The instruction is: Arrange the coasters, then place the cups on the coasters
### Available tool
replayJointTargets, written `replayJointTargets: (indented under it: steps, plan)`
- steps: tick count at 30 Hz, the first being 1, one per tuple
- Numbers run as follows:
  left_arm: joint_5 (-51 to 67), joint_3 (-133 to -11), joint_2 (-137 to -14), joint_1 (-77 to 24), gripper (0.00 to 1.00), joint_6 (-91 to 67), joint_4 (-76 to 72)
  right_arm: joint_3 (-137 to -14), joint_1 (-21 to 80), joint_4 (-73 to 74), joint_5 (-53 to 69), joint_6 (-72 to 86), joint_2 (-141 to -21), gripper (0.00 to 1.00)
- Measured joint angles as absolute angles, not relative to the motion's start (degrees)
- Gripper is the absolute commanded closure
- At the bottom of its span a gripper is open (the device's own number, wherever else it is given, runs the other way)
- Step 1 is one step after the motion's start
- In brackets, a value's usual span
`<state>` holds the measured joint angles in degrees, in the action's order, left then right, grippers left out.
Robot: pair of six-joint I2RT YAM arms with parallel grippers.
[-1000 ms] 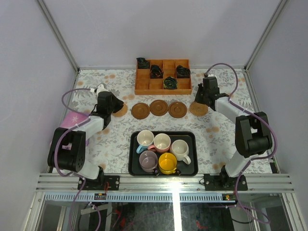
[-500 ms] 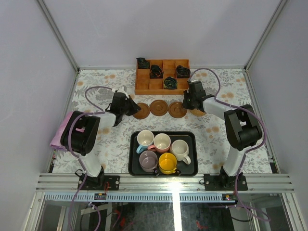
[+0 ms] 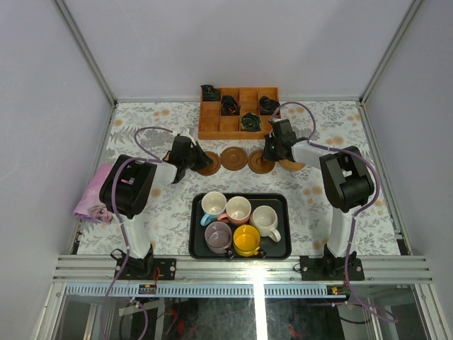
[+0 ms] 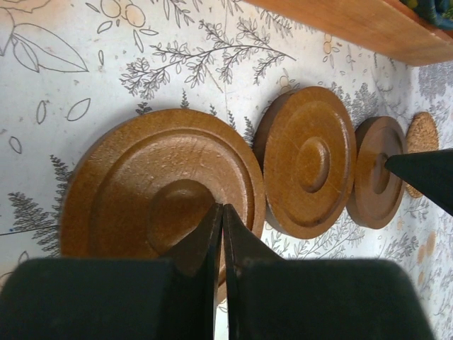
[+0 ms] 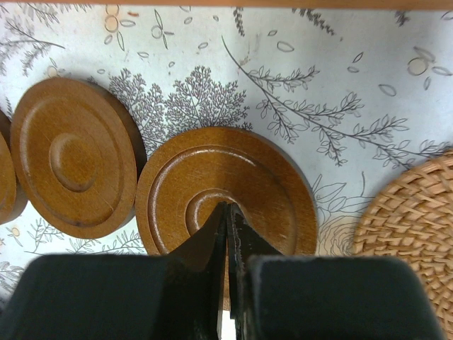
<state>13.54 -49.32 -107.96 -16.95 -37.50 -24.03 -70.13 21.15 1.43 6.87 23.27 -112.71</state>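
Note:
Three dark brown coasters lie in a row: left (image 3: 209, 165), middle (image 3: 233, 158), right (image 3: 259, 163). My left gripper (image 3: 199, 160) is shut, empty, its tips (image 4: 221, 207) over the centre of the left coaster (image 4: 141, 184). My right gripper (image 3: 268, 153) is also shut and empty, tips (image 5: 227, 205) at the centre dimple of the right coaster (image 5: 283, 191). A tan woven coaster (image 5: 414, 227) lies just right of it, partly under the right arm. Five cups stand in the black tray (image 3: 284, 212): light blue (image 3: 212, 205), pink (image 3: 238, 210), cream-white (image 3: 264, 220), mauve-grey (image 3: 218, 237), yellow (image 3: 246, 241).
An orange wooden grid box (image 3: 212, 129) with dark bundles stands just behind the coaster row. A pink cloth (image 3: 90, 202) lies at the table's left edge. The tray sits near the front, between the arm bases.
Both arms swung inward. The left gripper went from the far-left spot to the left brown coaster. The right gripper left the woven coaster for the right brown one and closed fully.

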Motion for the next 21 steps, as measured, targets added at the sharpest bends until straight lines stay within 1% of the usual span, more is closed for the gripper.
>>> replayJointTargets:
  steps: [8, 21]
  plan:
    - [11.3, -49.7, -108.0, -16.9, 1.00, -37.6, -23.1, -69.1, 21.9, 0.6, 7.0, 23.6, -112.9, 0.99]
    - [4.2, -49.6, -104.9, -16.8, 1.00, -36.4, -19.1, -65.9, 22.0, 1.4, 4.1, 24.0, -109.9, 1.00]
